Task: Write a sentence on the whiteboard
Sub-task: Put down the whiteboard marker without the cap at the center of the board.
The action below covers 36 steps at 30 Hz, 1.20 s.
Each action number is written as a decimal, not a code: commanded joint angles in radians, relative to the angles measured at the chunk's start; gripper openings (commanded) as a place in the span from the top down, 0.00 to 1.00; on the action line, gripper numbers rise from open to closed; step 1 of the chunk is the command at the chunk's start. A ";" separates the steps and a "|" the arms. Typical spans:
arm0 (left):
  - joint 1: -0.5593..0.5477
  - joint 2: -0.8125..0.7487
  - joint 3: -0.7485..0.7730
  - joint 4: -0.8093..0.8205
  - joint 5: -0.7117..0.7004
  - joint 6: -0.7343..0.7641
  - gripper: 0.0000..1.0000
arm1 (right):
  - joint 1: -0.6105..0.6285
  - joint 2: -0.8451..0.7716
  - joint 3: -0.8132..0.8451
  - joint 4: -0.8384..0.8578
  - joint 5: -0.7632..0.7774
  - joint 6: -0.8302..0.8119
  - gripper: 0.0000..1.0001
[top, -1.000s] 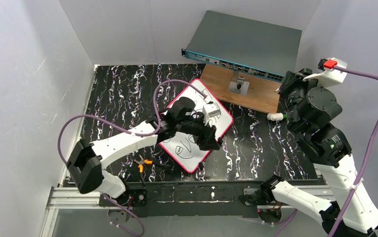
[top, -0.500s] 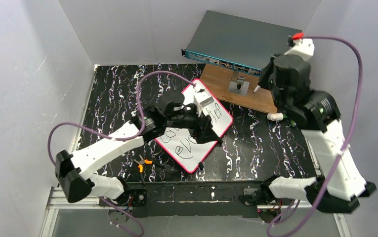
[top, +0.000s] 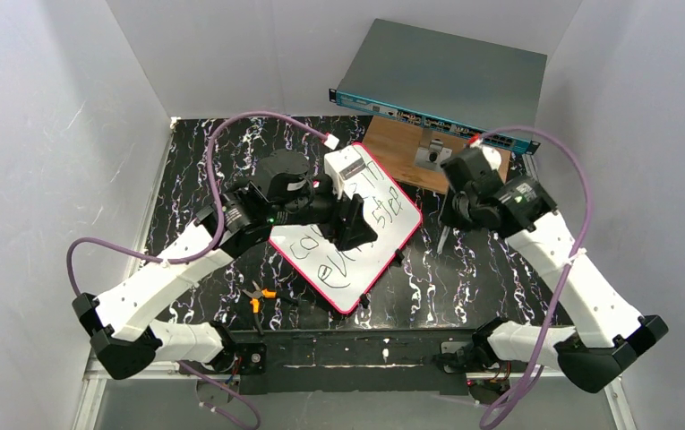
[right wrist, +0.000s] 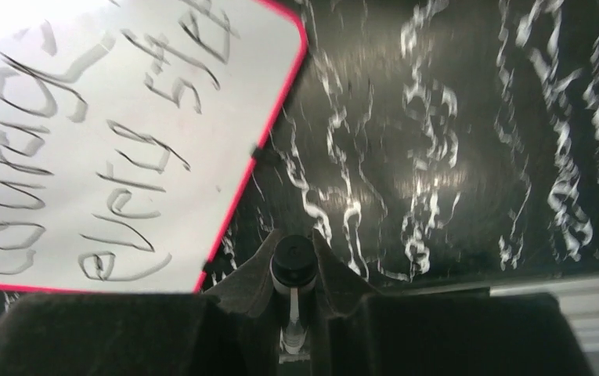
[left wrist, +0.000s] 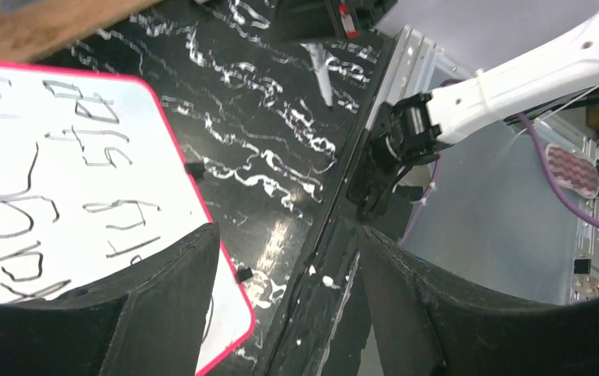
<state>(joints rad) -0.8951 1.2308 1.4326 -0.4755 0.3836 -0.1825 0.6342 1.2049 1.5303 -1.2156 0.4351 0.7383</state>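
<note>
Handwriting in black fills the whiteboard (top: 371,257), which lies flat and turned cornerwise on the black, white-veined table (top: 195,170), near the middle. From the right wrist view we read the sentence (right wrist: 124,207) in two slanted lines: the upper one begins "courag" and runs out of the picture, and the lower one gives "every step". From above, the left arm covers the middle of both lines, so we make out only "cou", "eve", "step" and the end of the upper line. The board's thin pink-red frame shows most of the way round.

The left claw (left wrist: 296,313) hangs over the whiteboard's right half with its jaws apart and nothing between them.

The right claw (right wrist: 294,247) is closed on a marker (right wrist: 292,264), seen end-on between its fingers. In the top view the marker's tip points down at the table just beside the board's right corner, apart from the frame.

Behind the board we see a wooden plank (top: 473,175) and a grey-teal box (top: 446,67) propped on it; we can read no label on it. Orange-handled pliers (top: 258,296) lie near the board's lower left edge.
</note>
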 commanded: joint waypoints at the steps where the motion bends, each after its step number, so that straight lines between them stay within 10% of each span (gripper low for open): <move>1: 0.006 -0.014 -0.042 -0.060 -0.029 -0.005 0.37 | -0.034 -0.084 -0.223 0.140 -0.181 0.111 0.99; 8: 0.006 -0.104 -0.115 -0.100 -0.051 -0.014 0.37 | -0.146 0.014 -0.503 0.380 -0.417 0.170 0.99; 20: 0.006 -0.276 -0.162 -0.220 -0.137 0.021 0.37 | -0.162 0.404 -0.492 0.493 -0.566 0.129 0.98; 31: 0.007 -0.391 -0.189 -0.283 -0.224 0.029 0.35 | -0.162 0.478 -0.467 0.447 -0.520 0.105 0.28; 36: 0.007 -0.401 -0.195 -0.292 -0.239 0.031 0.34 | -0.162 0.453 -0.427 0.389 -0.488 0.053 0.23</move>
<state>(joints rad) -0.8928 0.8368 1.2453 -0.7391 0.1757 -0.1650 0.4770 1.6802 1.0420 -0.7780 -0.0856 0.8341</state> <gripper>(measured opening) 0.655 0.762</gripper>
